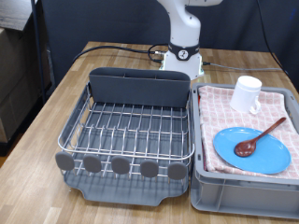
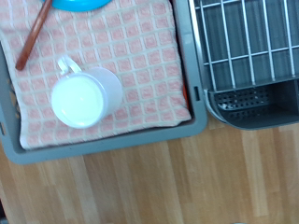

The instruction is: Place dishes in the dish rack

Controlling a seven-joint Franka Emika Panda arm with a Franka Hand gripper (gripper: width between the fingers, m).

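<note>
The silver wire dish rack [image 1: 131,131] with its dark grey caddy [image 1: 138,86] stands empty on the wooden table at the exterior view's left. The light-blue plate [image 1: 250,149] lies on the pink checkered cloth in the grey bin [image 1: 245,191] at the right, with the reddish-brown wooden spoon [image 1: 261,136] on it. The white mug [image 1: 247,93] stands on the cloth beyond the plate. The wrist view looks down on the mug [image 2: 84,95], the spoon handle [image 2: 34,35], a plate edge [image 2: 82,4] and a rack corner [image 2: 250,56]. The gripper does not show in either view.
The robot's white base [image 1: 183,58] stands at the table's far edge, behind the rack and bin, with black cables [image 1: 112,51] running to the exterior view's left. Bare wooden table [image 1: 47,121] lies left of the rack.
</note>
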